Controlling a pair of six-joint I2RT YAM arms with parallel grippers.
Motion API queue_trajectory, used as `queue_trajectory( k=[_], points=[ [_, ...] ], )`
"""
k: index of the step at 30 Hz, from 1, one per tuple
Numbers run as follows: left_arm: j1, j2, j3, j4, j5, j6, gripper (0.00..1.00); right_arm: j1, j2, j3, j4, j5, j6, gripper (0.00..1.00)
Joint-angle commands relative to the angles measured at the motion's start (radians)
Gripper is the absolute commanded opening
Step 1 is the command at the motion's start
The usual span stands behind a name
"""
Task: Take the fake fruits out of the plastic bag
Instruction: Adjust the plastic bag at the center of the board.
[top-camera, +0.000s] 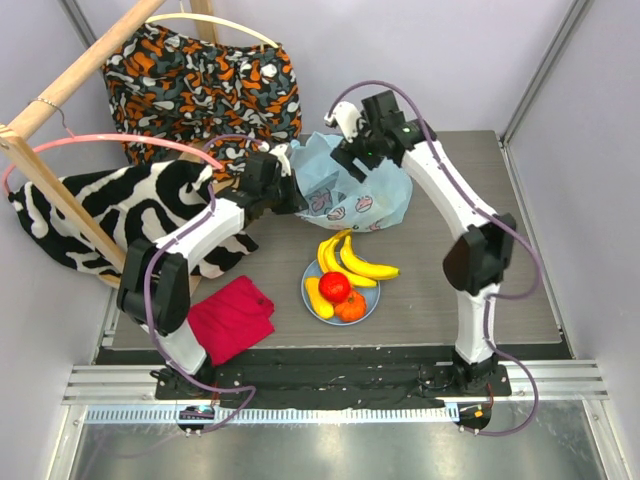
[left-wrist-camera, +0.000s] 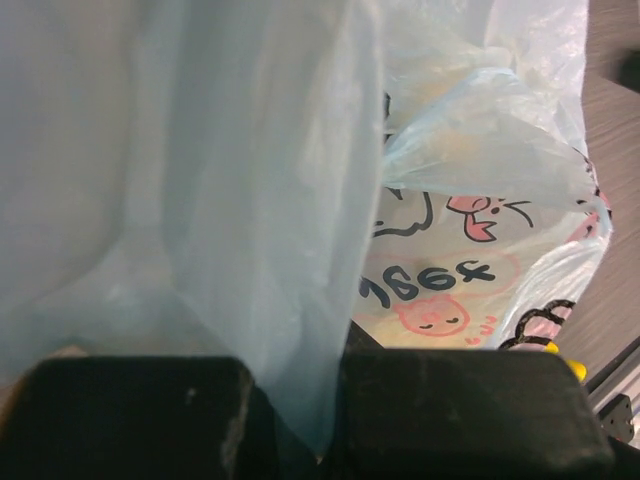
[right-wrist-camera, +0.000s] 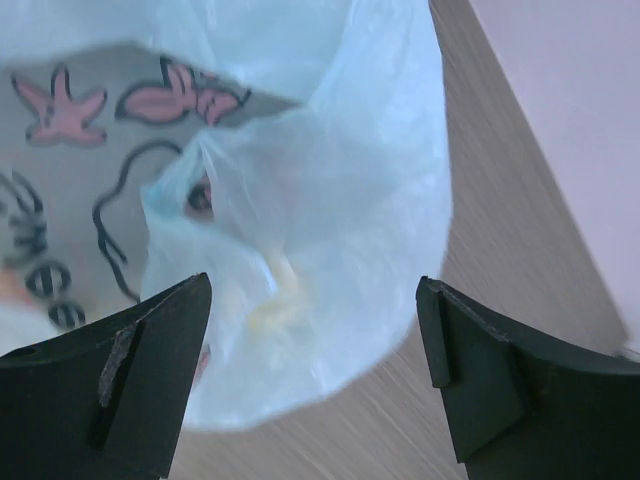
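The light-blue plastic bag (top-camera: 352, 192) with cartoon prints lies crumpled on the table at the back centre. My left gripper (top-camera: 291, 196) is shut on the bag's left edge; in the left wrist view the film (left-wrist-camera: 200, 180) is pinched between my black fingers (left-wrist-camera: 450, 410). My right gripper (top-camera: 351, 163) hovers open over the bag's top, its jaws wide apart over the bag (right-wrist-camera: 300, 180). A faint yellowish shape (right-wrist-camera: 275, 300) shows through the film. The banana bunch (top-camera: 352, 262), red fruit (top-camera: 334, 287), ribbed orange fruit (top-camera: 351, 307) and oblong yellow piece (top-camera: 317, 297) lie on the round blue plate (top-camera: 372, 292). The green fruit is not visible.
A red cloth (top-camera: 232, 318) lies at the front left. A zebra-print fabric (top-camera: 130, 205) and an orange-grey patterned fabric (top-camera: 200, 85) sit at the left and back, with a wooden rack (top-camera: 55, 185) and pink hanger (top-camera: 110, 146).
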Motion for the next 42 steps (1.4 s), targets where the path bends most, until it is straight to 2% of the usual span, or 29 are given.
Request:
queue_trajectory(
  k=[1,6,9,14,17,20,23,27,29,30,35,36,39,42],
  points=[
    [0.006,-0.053,0.027,0.01,0.035,-0.009,0.0,0.03,0.193,0.175,0.076,-0.084,0.228,0.89],
    [0.004,-0.054,0.046,0.006,0.015,-0.005,0.0,0.042,0.342,0.249,0.052,-0.169,0.257,0.81],
    [0.004,-0.049,0.063,-0.004,0.004,0.012,0.0,0.044,0.408,0.252,0.065,-0.148,0.291,0.81],
    [0.006,-0.033,0.182,-0.019,-0.046,0.089,0.0,0.024,0.512,0.329,0.229,0.231,0.305,0.89],
    [0.009,0.007,0.318,-0.01,-0.066,0.159,0.0,-0.027,0.569,0.461,0.326,0.351,0.282,0.98],
    [0.009,0.053,0.492,-0.004,-0.065,0.236,0.0,-0.077,0.565,0.521,0.433,0.4,0.26,1.0],
    [0.009,0.107,0.641,-0.01,-0.021,0.297,0.0,-0.097,0.479,0.498,0.449,0.37,0.255,1.0],
    [-0.007,0.092,0.669,-0.042,0.027,0.346,0.0,-0.099,0.272,0.249,0.392,0.281,0.294,1.0],
    [-0.019,0.064,0.597,-0.06,0.048,0.347,0.0,-0.099,0.172,0.144,0.327,0.239,0.318,1.0],
    [-0.023,0.029,0.555,-0.071,0.064,0.345,0.0,-0.101,0.141,0.019,0.316,0.207,0.32,1.0],
    [-0.106,-0.068,0.2,-0.085,0.075,0.351,0.0,-0.096,-0.049,-0.373,0.302,0.173,0.349,1.0],
    [-0.125,-0.078,0.117,-0.074,0.069,0.365,0.0,-0.091,-0.078,-0.504,0.305,0.175,0.35,1.0],
    [-0.195,-0.115,0.04,-0.059,0.039,0.403,0.0,-0.082,-0.176,-0.696,0.34,0.182,0.361,1.0],
    [-0.224,-0.118,0.004,-0.051,0.03,0.396,0.0,-0.082,-0.235,-0.758,0.34,0.192,0.349,1.0]
  ],
)
